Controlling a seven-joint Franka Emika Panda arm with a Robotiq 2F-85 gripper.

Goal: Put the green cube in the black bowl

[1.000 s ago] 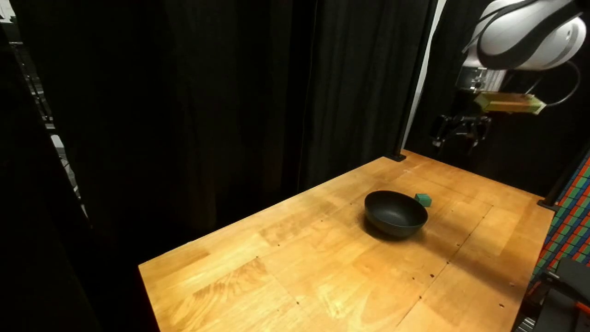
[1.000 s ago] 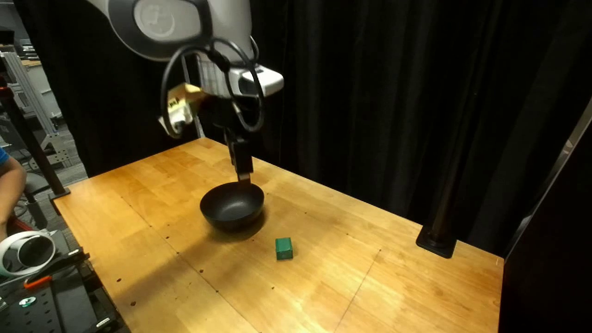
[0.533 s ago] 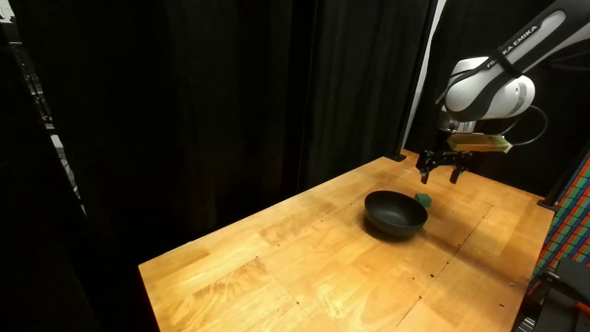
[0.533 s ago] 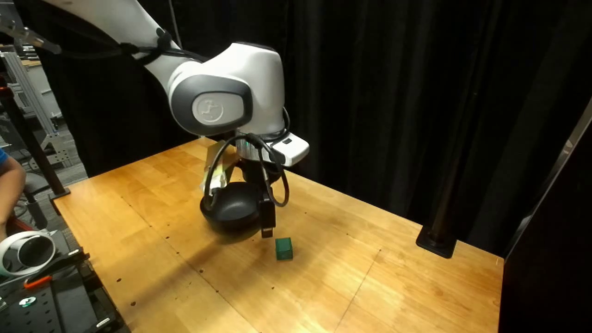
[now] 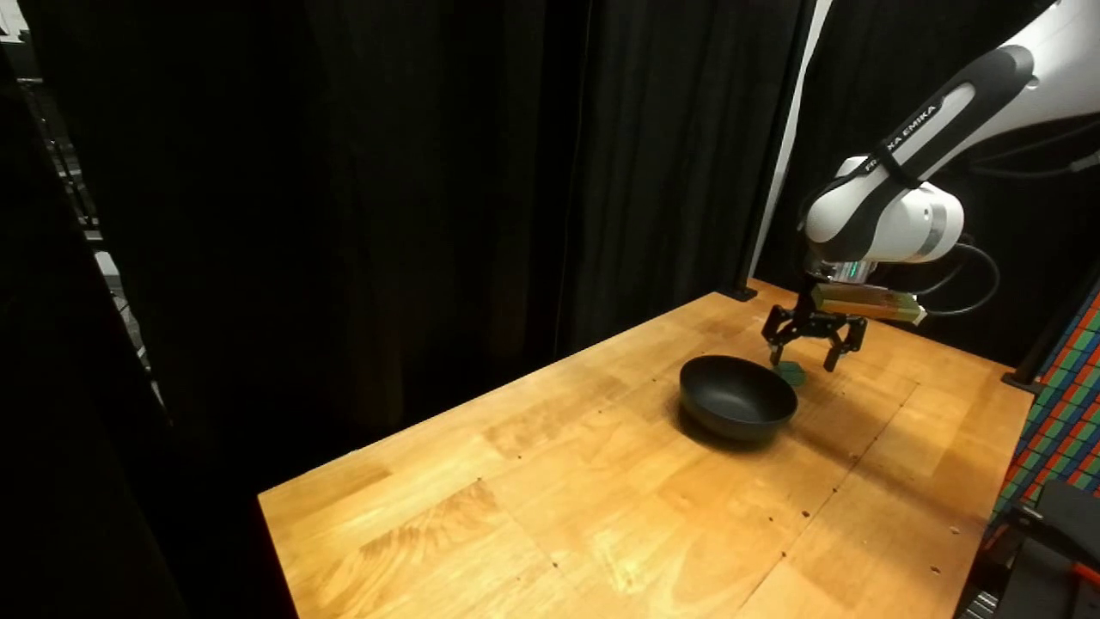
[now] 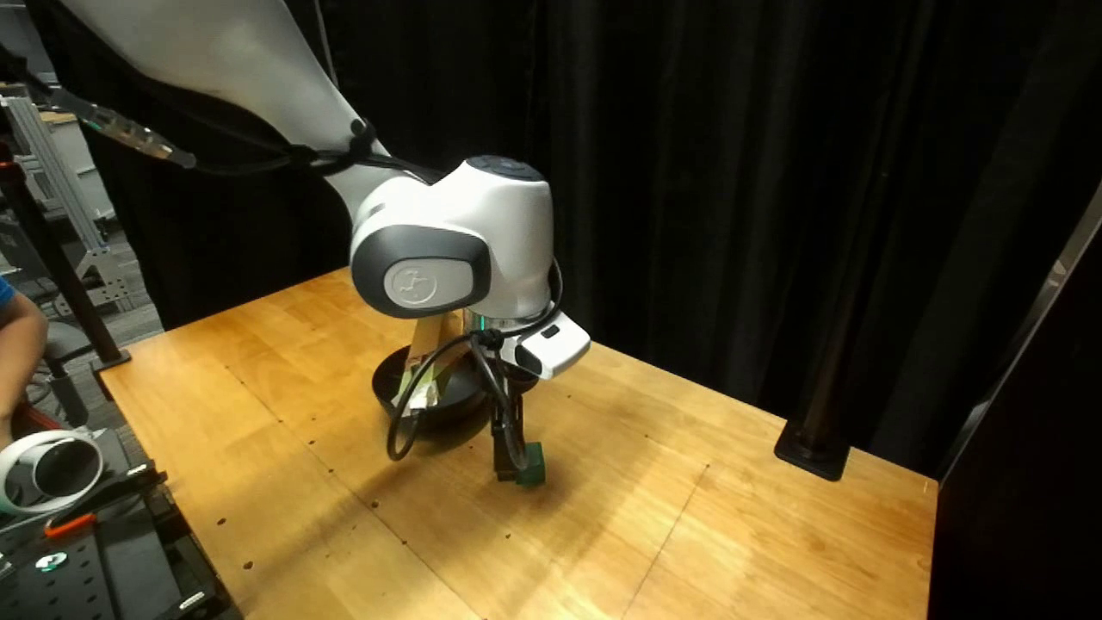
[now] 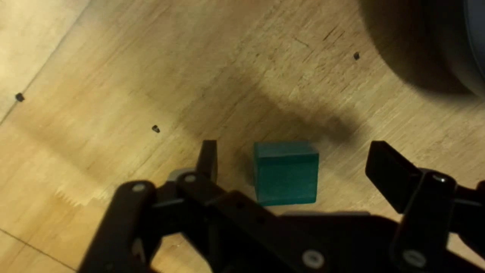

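The green cube (image 5: 790, 373) sits on the wooden table beside the black bowl (image 5: 737, 421). My gripper (image 5: 803, 361) is low over the cube, pointing down. In the wrist view the gripper (image 7: 293, 161) is open. The cube (image 7: 287, 178) lies between its fingers, with a gap on both sides, nearer the left finger. In an exterior view the gripper (image 6: 508, 465) partly hides the cube (image 6: 535, 465), and the arm covers part of the bowl (image 6: 461, 400). The bowl (image 7: 456, 53) also shows at the upper right of the wrist view.
The wooden table (image 6: 689, 517) has black post bases (image 6: 812, 449) at its edges, with black curtains behind. A side stand with a white ring-shaped object (image 6: 52, 469) and a person's arm (image 6: 21, 344) are beside the table. A yellow-wrapped block (image 5: 868, 303) is on my wrist.
My arm has come down from high above the table, past the bowl, to the green cube. The gripper stays open. The cube and the bowl have not moved.
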